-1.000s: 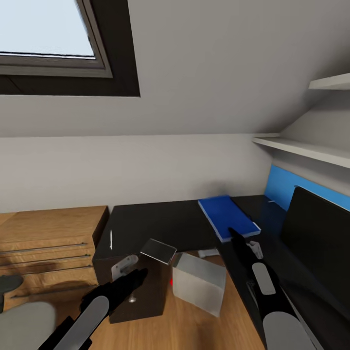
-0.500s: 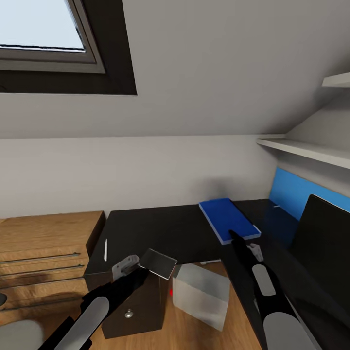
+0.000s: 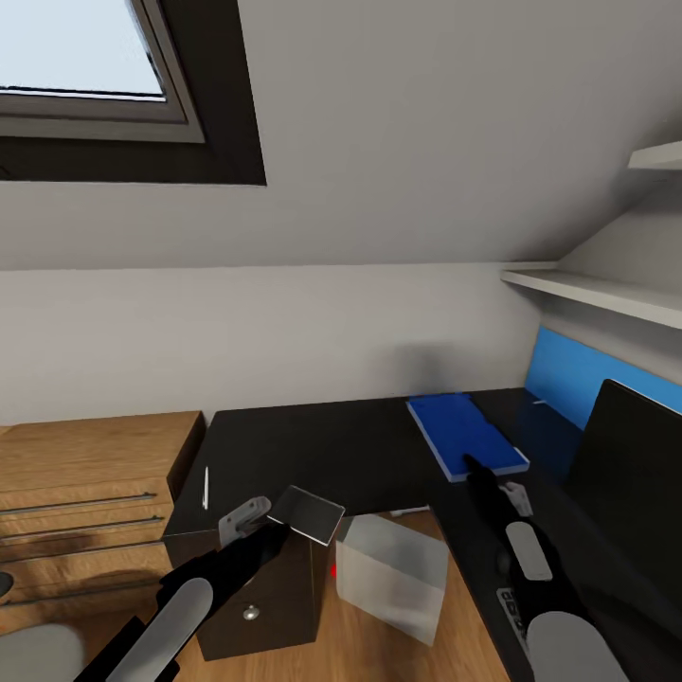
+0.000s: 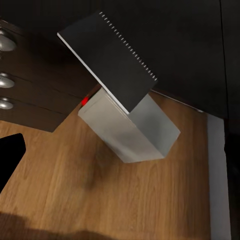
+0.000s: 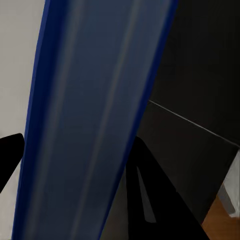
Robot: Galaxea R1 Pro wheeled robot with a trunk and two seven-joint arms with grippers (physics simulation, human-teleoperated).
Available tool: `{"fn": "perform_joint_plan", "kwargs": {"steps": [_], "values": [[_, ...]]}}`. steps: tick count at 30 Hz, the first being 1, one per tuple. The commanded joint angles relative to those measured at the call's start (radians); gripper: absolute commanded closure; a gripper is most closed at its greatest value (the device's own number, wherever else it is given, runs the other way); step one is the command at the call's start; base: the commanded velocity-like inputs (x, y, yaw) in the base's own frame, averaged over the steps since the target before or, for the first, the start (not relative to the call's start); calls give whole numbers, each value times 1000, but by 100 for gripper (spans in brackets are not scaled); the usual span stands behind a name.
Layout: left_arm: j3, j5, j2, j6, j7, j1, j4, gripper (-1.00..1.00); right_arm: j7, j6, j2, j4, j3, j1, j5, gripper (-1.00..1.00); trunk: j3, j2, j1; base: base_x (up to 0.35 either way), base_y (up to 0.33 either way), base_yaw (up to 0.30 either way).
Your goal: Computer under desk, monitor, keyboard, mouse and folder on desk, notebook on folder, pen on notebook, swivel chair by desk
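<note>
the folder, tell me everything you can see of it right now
The folder is a thin, flat, bright blue rectangle with pale edges and a smooth, slightly glossy cover. It is held up above the glossy black desk, near the back wall, left of the monitor. The right gripper sits at its near edge. In the right wrist view the folder runs lengthwise as a long blue band between dark fingers, which hold it.
</note>
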Motion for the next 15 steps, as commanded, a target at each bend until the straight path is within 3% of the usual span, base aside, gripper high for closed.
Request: {"fn": "perform_joint_plan", "kwargs": {"steps": [1, 9, 15], "values": [[-2, 4, 1, 2, 8, -1, -1, -100, 3, 6, -2, 6, -12, -1, -8, 100, -2, -2, 0, 0, 0, 0], [7, 4, 0, -1, 13, -1, -1, -100, 2, -19, -44, 112, -52, -2, -8, 100, -2, -2, 0, 0, 0, 0], [8, 4, 0, -2, 14, -1, -1, -100, 0, -53, -51, 138, -54, -4, -9, 100, -5, -9, 4, 0, 0, 0]]}}
